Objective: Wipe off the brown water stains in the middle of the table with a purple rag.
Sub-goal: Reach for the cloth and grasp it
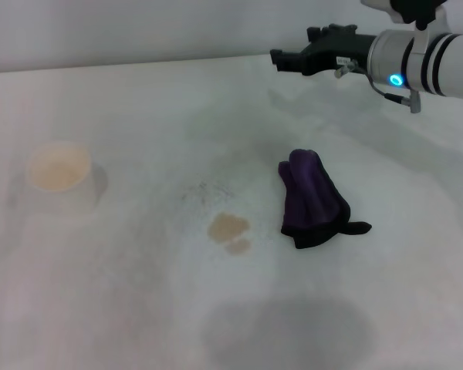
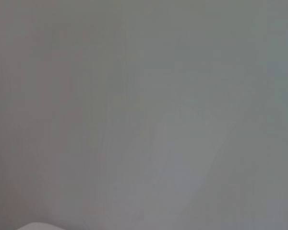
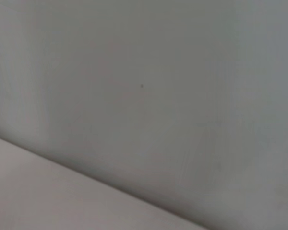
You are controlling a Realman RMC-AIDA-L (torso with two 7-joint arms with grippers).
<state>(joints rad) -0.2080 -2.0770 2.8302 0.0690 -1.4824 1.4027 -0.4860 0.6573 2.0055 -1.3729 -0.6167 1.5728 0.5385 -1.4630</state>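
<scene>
So from my remote seat, basically nothing of the wiping is done. The dark purple soft rag (image 1: 312,197), bunched in folds with a black edge and tail, is lying loose on the broad plain white table (image 1: 417,293), a bit right of centre. Nothing is touching it.

The brown water stains (image 1: 230,231), two small tan blotches with the bigger one above the smaller, sit just left of the rag, near it but not under it. They look fully intact, no smearing that I can spot. There's also a faint grey speckled smudge (image 1: 207,191) just behind them, which isn't the target.

The right gripper (image 1: 282,58) is up at the far right, hanging over the back part of the table and well apart from the rag. It's pointing sideways toward the left of the head view. I honestly can't tell if its fingers are spread or closed from this angle, the black tip just reads as one dark shape. It isn't holding anything, as far as I can see.

The left arm doesn't show in the head view at all, and both wrist cams give me only blank grey surface, so no help there.

A white paper cup (image 1: 58,176) with tan contents sits well off to the left.

What's left, as I judge it: reach the rag, grab it, drag it over the blotches.
</scene>
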